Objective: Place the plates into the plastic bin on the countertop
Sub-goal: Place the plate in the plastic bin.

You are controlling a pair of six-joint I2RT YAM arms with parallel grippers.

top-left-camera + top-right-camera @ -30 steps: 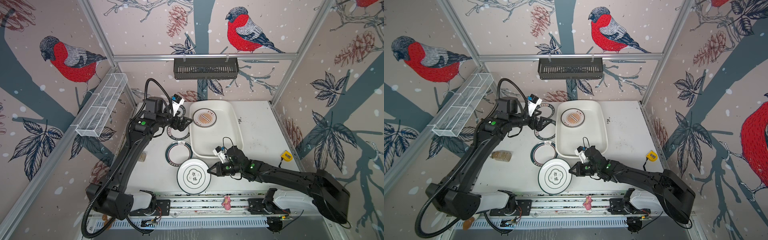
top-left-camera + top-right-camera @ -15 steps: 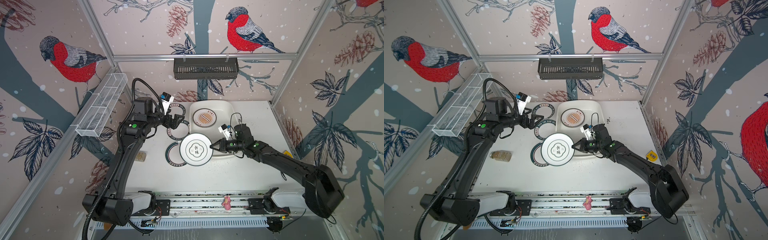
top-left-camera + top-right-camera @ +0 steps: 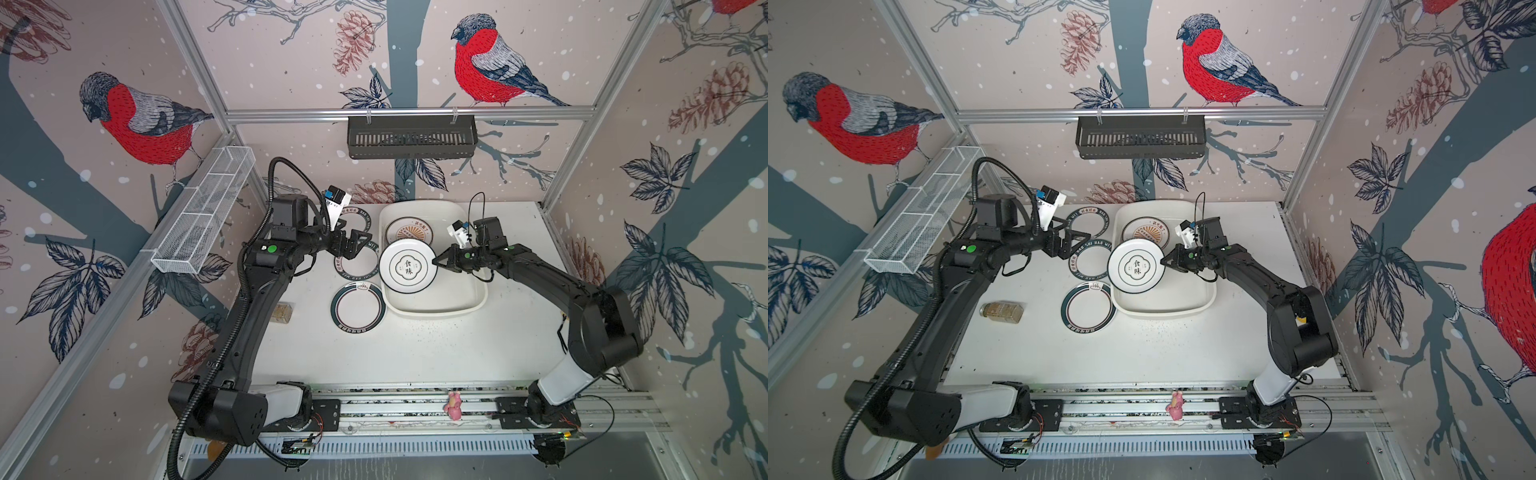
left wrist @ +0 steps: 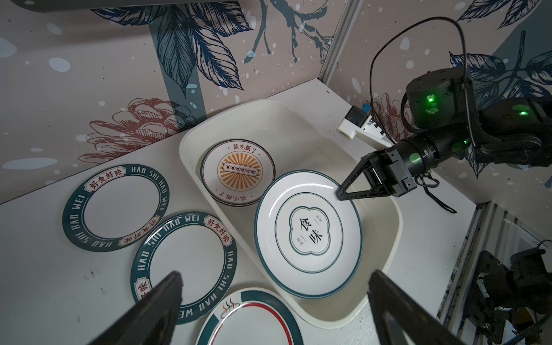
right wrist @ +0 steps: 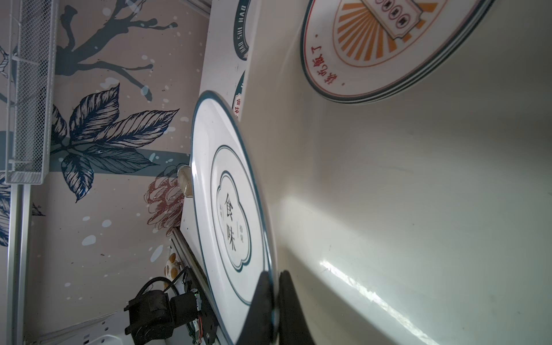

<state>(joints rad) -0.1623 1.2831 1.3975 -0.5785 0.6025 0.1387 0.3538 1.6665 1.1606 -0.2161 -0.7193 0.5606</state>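
Over plastic bin: white plate face-up, rim in right gripper.

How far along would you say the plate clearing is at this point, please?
Done: a sunburst plate lies in the plastic bin, possibly on a second one. In hand: the right tool pinches the rim of the white plate, holding it over the bin. Left: three green-rimmed plates lie on the countertop beside the bin, near the open, empty left tool.

Bare bin floor beside white plate
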